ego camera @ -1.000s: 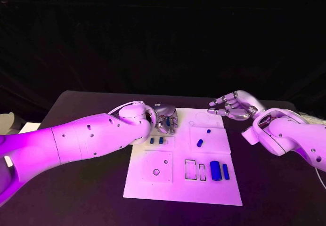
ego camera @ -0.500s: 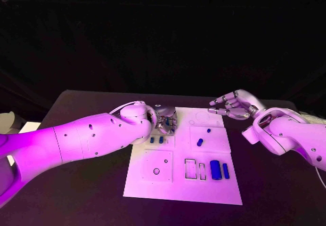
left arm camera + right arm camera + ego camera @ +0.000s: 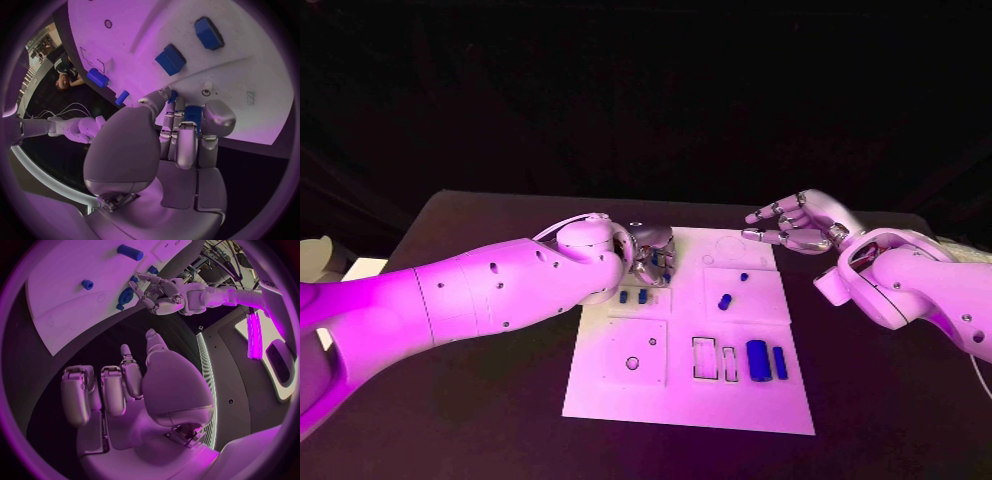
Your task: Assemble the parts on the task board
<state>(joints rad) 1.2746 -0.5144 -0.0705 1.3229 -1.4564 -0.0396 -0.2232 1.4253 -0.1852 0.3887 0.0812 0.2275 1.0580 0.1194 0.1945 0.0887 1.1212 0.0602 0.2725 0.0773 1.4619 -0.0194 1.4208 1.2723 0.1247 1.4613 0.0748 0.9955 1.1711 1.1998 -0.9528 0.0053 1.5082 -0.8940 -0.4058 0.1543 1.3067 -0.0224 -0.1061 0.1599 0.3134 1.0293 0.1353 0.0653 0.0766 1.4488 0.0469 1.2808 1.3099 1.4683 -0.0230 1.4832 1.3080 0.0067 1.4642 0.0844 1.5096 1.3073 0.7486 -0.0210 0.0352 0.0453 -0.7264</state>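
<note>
The white task board (image 3: 682,395) lies in the middle of the black table. My left hand (image 3: 646,256) hovers over the board's far left part and pinches a small blue part (image 3: 192,114) between thumb and fingers. Just in front of that hand two small blue blocks (image 3: 632,297) sit side by side on the board (image 3: 237,75). A blue cylinder (image 3: 724,302) and a small blue piece (image 3: 743,277) lie on the board's right half. My right hand (image 3: 795,226) hangs above the board's far right corner, fingers (image 3: 112,390) apart and holding nothing.
Two longer blue parts (image 3: 764,362) lie near the board's right edge, beside two empty rectangular slots (image 3: 715,361). A square panel with small holes (image 3: 633,352) takes up the near left of the board. Bare black table (image 3: 473,400) surrounds the board.
My left hand has shifted and turned slightly over the board's far left part, still holding the blue part. The right hand has not moved.
</note>
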